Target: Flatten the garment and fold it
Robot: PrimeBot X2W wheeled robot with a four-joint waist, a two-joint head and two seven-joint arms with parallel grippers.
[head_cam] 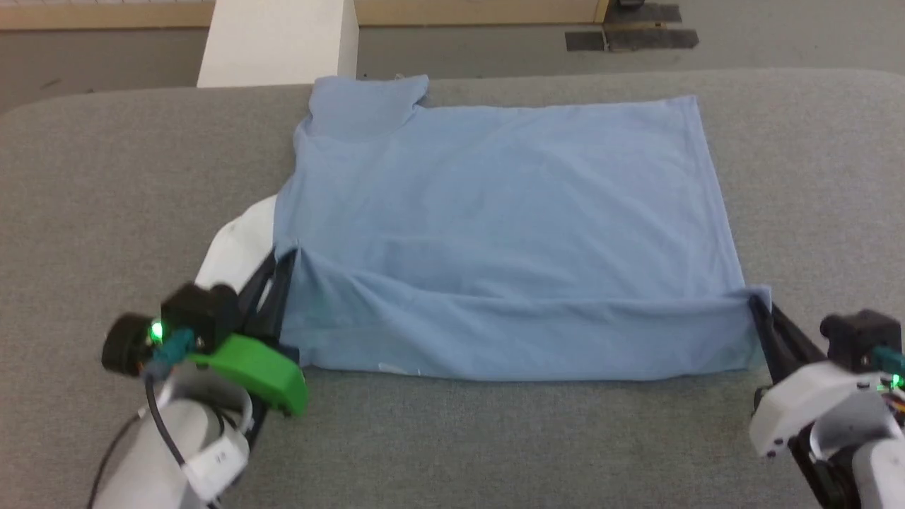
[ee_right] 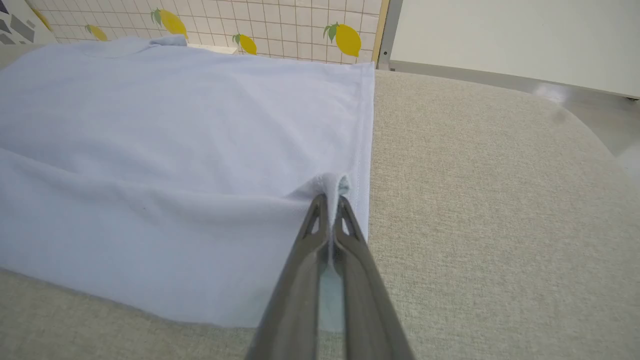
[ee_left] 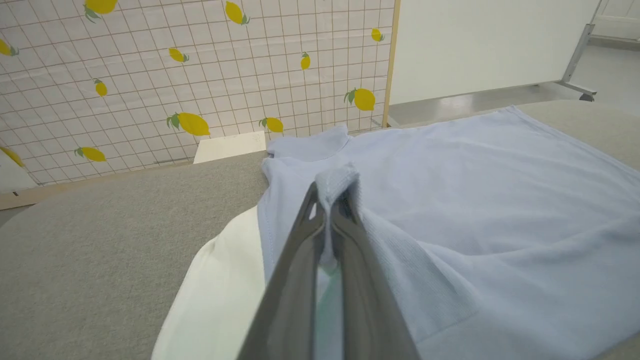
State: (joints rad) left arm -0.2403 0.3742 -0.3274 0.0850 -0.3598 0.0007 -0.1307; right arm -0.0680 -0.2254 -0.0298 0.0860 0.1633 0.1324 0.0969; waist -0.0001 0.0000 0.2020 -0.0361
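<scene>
We are clenching our left hand (head_cam: 285,258) on the near left corner of the garment (head_cam: 509,205), and our right hand (head_cam: 756,300) is pinching the near right corner the same way, the fingers of each closed tight on blue cloth. Between them we are holding the near edge up in a low ridge. The rest is lying spread on the grey counter (head_cam: 495,438), with white fabric (head_cam: 237,247) showing at its left side and one sleeve (head_cam: 368,106) reaching the far edge.
</scene>
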